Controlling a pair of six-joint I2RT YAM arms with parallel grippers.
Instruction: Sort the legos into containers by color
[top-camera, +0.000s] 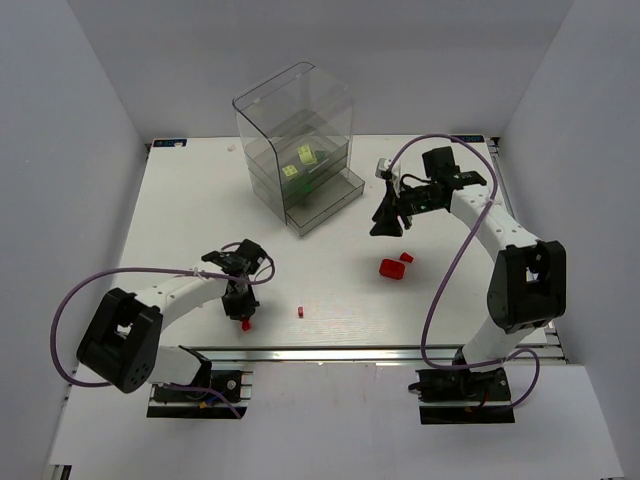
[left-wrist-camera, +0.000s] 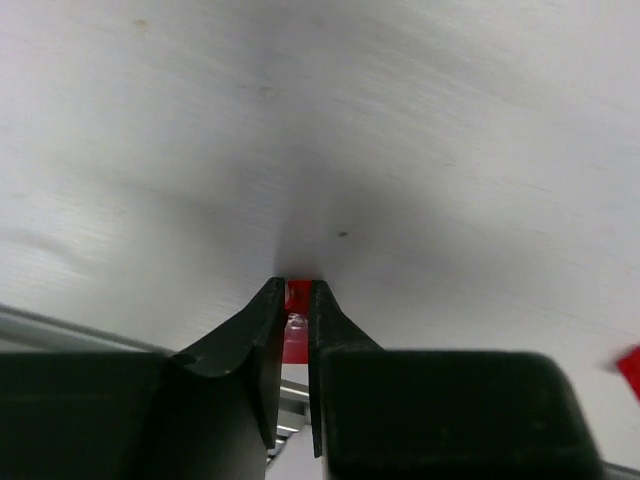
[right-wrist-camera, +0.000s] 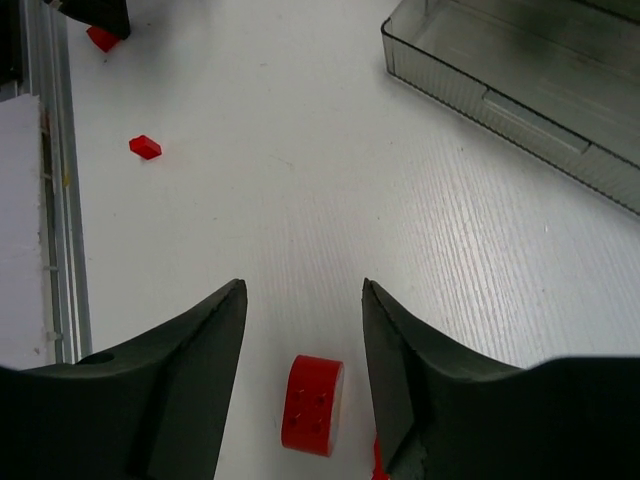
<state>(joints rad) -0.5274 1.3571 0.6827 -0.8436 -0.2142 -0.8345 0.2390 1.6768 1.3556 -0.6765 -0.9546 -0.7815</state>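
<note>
In containers (top-camera: 270, 110): yellow-green legos (top-camera: 305, 155) already sorted, lowest drawer (top-camera: 330, 200) pulled out. On bench (top-camera: 200, 220): red legos (top-camera: 391, 268) loose, unsorted. Left gripper (top-camera: 243, 314) clamped on tiny red brick (left-wrist-camera: 297, 297); right gripper (right-wrist-camera: 302, 290) spread wide above round red piece (right-wrist-camera: 312, 405).

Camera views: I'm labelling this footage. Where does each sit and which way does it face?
Top external: above and behind the bases, looking down on the table, left arm, right arm and drawer unit.
Left wrist: on the left gripper, facing the table closely; its fingers pinch a red brick.
Right wrist: on the right gripper, looking over its open fingers at a round red brick.
Top and right wrist share the tiny red piece.
</note>
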